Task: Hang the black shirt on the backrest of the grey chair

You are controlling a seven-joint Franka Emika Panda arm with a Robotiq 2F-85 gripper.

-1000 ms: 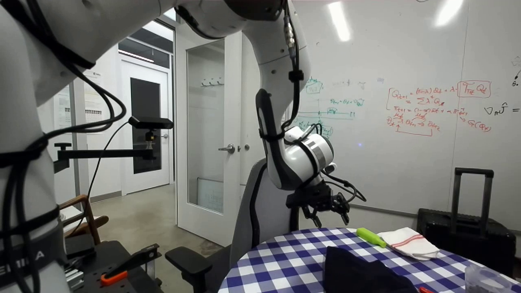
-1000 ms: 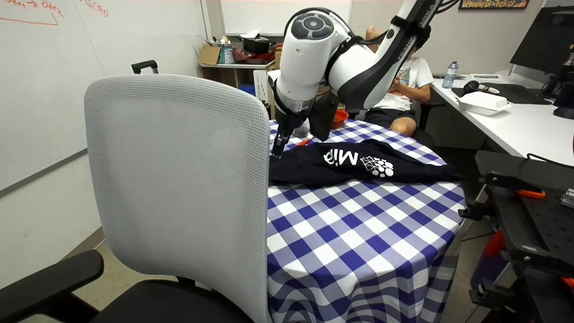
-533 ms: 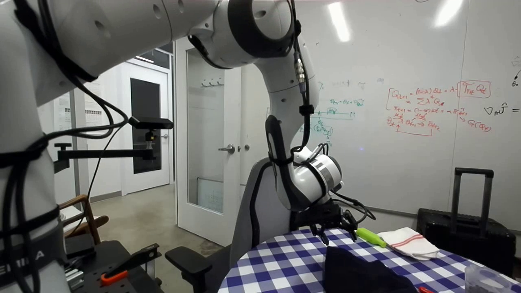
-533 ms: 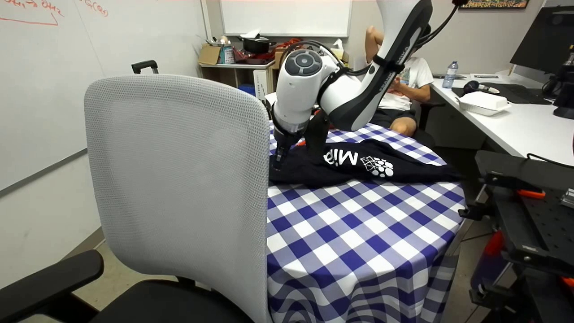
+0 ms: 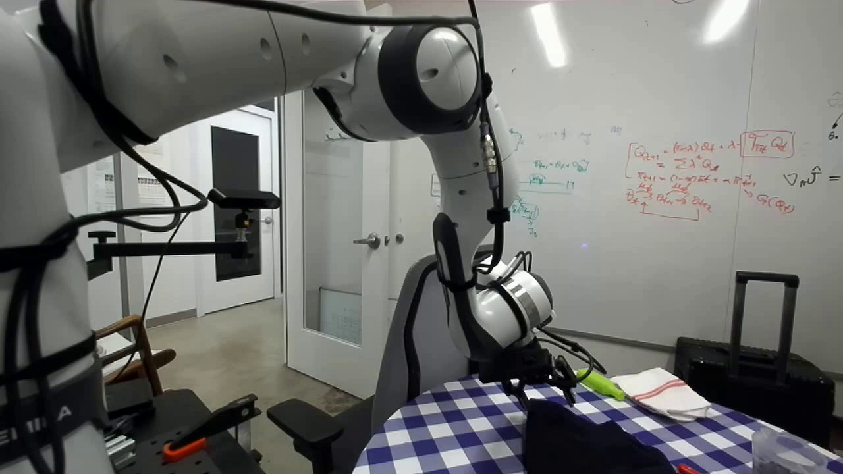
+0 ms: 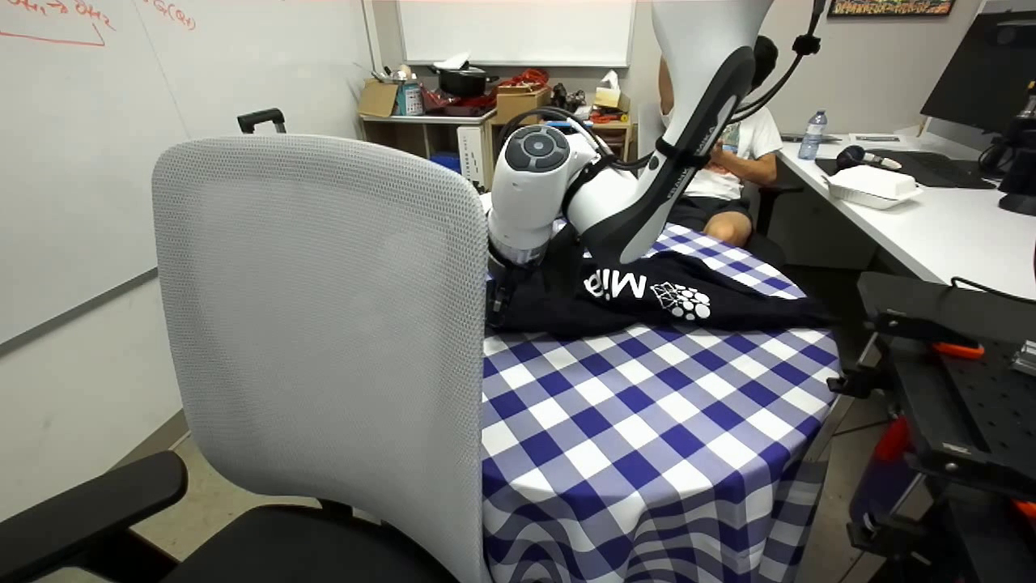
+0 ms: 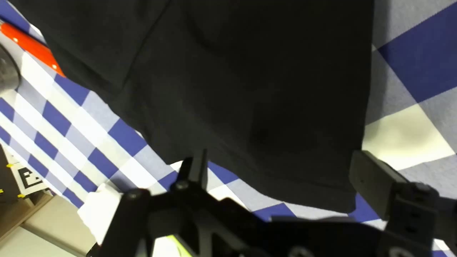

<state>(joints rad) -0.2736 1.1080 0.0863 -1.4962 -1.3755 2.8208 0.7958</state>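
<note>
The black shirt (image 6: 753,308), with white lettering and a dotted graphic, lies stretched out on the checkered table; its near end (image 5: 586,441) also shows in an exterior view. The grey chair (image 6: 324,316) stands at the table's edge, its tall backrest bare in both exterior views (image 5: 438,336). My gripper (image 5: 548,399) is low over the table at the shirt's chair-side end, pointing down. In the wrist view the gripper (image 7: 280,164) is open, fingers wide apart, with the shirt's end (image 7: 257,89) lying between and beyond them. Whether the fingertips touch the fabric cannot be told.
The checkered table (image 6: 631,437) also bears a green-handled tool (image 5: 596,382), a white towel (image 5: 662,393), a clear cup (image 5: 784,451) and a red handle (image 7: 32,44) beside the shirt. A black suitcase (image 5: 757,385) stands behind. A person (image 6: 740,174) sits beyond the table.
My gripper has come down from above the table to the shirt's end, the last half second more slowly. It stays open. The shirt and chair have not moved.
</note>
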